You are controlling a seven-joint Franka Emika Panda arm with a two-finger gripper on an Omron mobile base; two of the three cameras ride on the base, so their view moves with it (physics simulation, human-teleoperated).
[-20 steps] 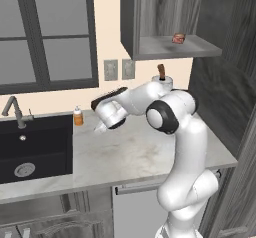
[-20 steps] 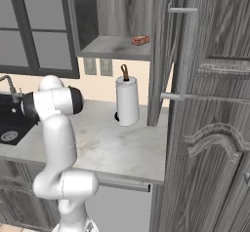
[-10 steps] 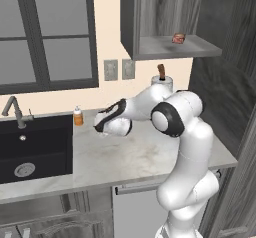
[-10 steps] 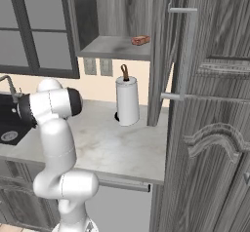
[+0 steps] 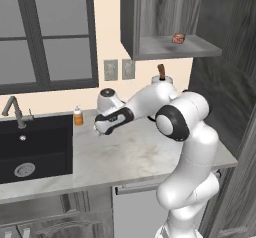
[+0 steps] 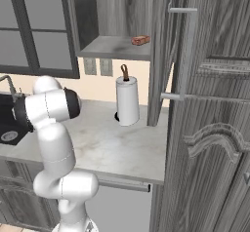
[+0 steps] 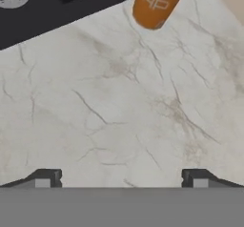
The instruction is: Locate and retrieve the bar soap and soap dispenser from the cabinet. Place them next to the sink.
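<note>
Marble counter [image 5: 135, 154] runs from the black sink [image 5: 30, 149] on one side to the paper-towel roll [image 6: 127, 101] on the other, with the dark wall cabinet [image 5: 165, 17] open above. My gripper [image 7: 119, 178] hangs low over bare counter, jaws spread wide and holding nothing; in the hand view only marble lies between the two tips. The soap dispenser [image 5: 78, 116] stands upright on the counter just beside the sink's edge, close to the wall, apart from my fingers and ahead of them. Standing there, it looks to me like its half of the job is done: it is next to the sink, where the task wants it, and out of the way of the basin.

The bar soap [image 5: 178, 38] lies on the cabinet shelf, well above and well apart from my hand, back toward the shelf's rear but where I can get at it. I judge that it is what remains. My jaws being wide suits that, since the bar is flat and I would close across its narrow sides
</note>
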